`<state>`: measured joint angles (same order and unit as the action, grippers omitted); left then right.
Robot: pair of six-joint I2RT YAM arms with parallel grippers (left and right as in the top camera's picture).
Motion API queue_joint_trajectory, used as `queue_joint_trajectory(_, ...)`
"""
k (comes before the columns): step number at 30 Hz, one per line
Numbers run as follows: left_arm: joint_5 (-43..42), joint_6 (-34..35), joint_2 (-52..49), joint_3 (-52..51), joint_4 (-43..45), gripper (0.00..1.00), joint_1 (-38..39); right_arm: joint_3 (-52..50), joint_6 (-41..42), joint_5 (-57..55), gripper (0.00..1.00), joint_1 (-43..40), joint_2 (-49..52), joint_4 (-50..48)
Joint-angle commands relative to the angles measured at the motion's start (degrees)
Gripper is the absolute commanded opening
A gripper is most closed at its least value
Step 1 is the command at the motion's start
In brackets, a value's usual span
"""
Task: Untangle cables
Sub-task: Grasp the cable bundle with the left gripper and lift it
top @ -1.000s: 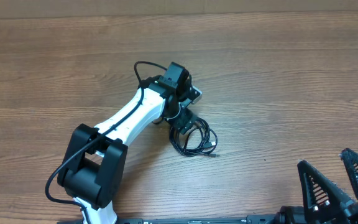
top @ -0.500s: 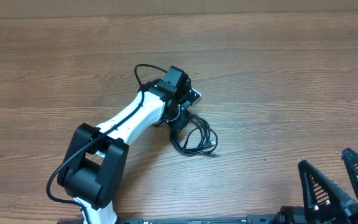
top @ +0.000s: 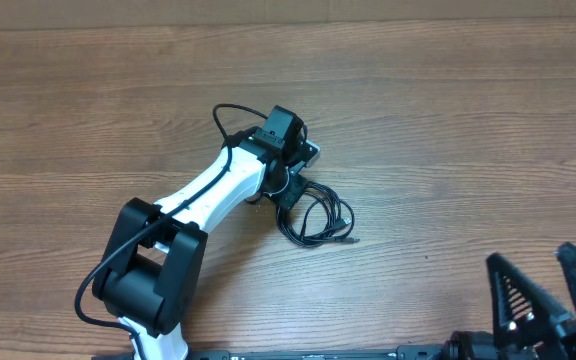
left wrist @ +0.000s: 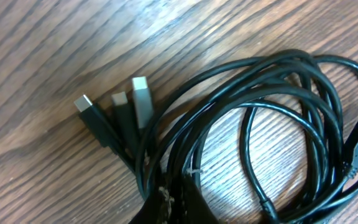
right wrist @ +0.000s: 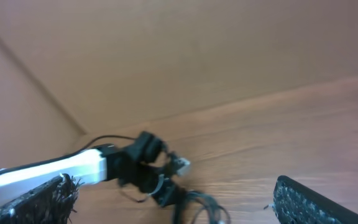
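The cables (top: pixel 320 218) lie as a loose black coil on the wooden table (top: pixel 448 120), just right of my left wrist. My left gripper (top: pixel 290 194) is shut on the coil's far left edge. In the left wrist view the dark fingers (left wrist: pixel 166 208) meet at the bottom edge with several strands of the cables (left wrist: pixel 272 106) pinched between them. Three plug ends (left wrist: pixel 120 112) fan out to the left, one of them silvery. My right gripper (top: pixel 553 295) stands open at the table's front right, far from the coil; its fingers (right wrist: pixel 309 199) frame the scene with nothing between them.
A thicker black wire (top: pixel 226 118) loops from the left arm (top: pixel 208 190) near its wrist. A plain brown wall (right wrist: pixel 166 56) rises behind the table.
My left gripper has closed on the coil of cables. The coil has shifted slightly to the right. The right gripper has drifted a little to the right.
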<state>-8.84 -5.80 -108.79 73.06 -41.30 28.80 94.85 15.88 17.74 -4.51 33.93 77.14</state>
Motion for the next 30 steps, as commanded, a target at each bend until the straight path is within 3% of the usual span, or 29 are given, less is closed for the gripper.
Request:
queue_joint_trajectory(1, 1.8, 2.9, 0.0, 4.6, -1.5, 0.04, 0.0, -1.1, 0.2, -7.4, 1.0, -0.3, 0.8, 0.7)
queue_joint_trajectory(18, 1.8, 5.3, 0.2, 43.2, -26.3, 0.04, 0.0, -15.3, 0.4, -3.5, 1.0, -0.3, 0.8, 1.7)
queue_joint_trajectory(30, -1.9, 7.2, 0.2, 68.1, -38.4, 0.04, 0.1, -30.1, -1.9, 13.5, 1.0, -0.3, 0.9, -2.0)
